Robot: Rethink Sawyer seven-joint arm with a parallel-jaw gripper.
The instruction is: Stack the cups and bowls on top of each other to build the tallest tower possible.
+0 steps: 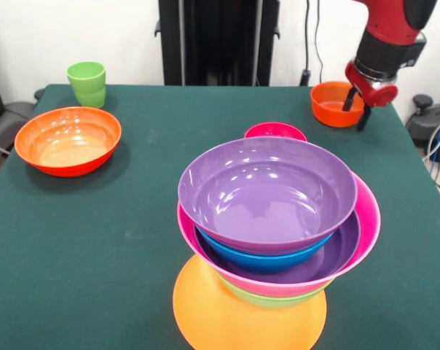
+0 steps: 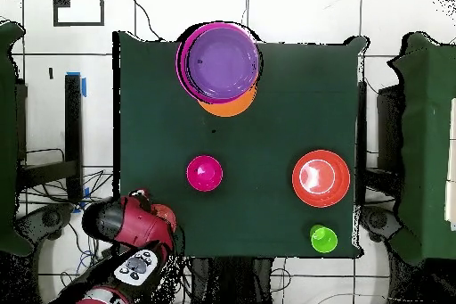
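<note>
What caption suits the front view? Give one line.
Sawyer's hand reaches into a small orange bowl while the tower stands unfinished.

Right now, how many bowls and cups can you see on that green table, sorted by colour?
Orange or red-orange bowls: 2
Purple bowls: 2
Pink bowls: 1
Magenta bowls: 1
Blue bowls: 1
Green bowls: 1
Green cups: 1
Total: 9

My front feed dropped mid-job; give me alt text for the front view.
A leaning tower of nested bowls, purple on top, stands on a flat orange plate at the green table's near edge. The robot's hand reaches into a small orange bowl; a light-green cup, a red-orange bowl and a magenta bowl stand loose.
</note>
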